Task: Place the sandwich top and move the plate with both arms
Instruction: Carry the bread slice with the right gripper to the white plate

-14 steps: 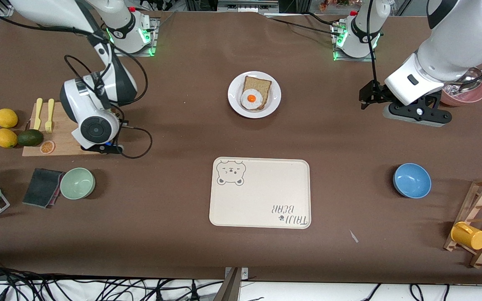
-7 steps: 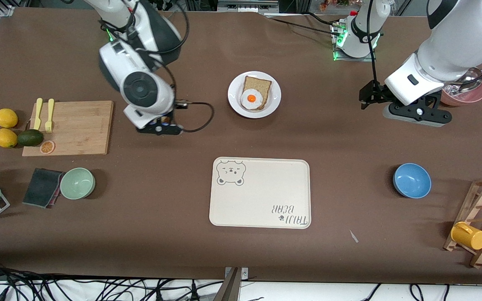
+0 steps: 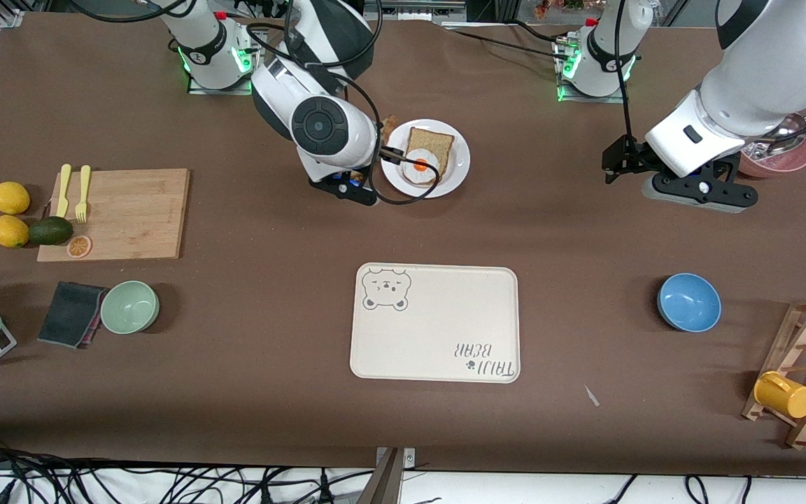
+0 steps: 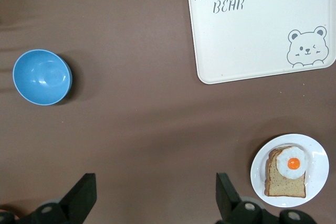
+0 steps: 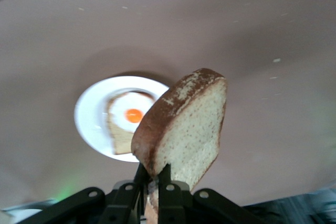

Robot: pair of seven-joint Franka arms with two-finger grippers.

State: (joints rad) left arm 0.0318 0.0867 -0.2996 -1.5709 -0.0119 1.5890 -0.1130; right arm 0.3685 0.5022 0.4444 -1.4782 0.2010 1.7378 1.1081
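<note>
**Right arm holds the bread slice beside the plate**

Landmark: the plate (image 3: 425,158), which sits on the brown table (image 3: 270,336) near the robots' bases, roughly midway between them.

Nearest the front camera, well clear of the plate, lies the cream bear-print tray (image 3: 435,323). Level with the tray, a blue bowl (image 3: 688,302) stands toward the left arm's end of the table and a green bowl (image 3: 129,306) toward the right arm's end. A wooden cutting board (image 3: 115,213) lies farther from the camera than the green bowl, still nearer than the plate.

On the plate rests a bread slice bearing a fried egg (image 3: 422,165).

The right gripper (image 5: 155,179) is clamped on the sandwich top (image 5: 184,129), pinching its lower edge so that the slice stands on edge, up in the air over the table just beside the plate's rim on the right arm's side. In the front view only a sliver of the slice shows past the arm's wrist.

The left gripper (image 4: 155,192) waits with its fingers (image 4: 81,195) spread wide and nothing between them, over bare table well apart from the plate, toward the left arm's end.
</note>
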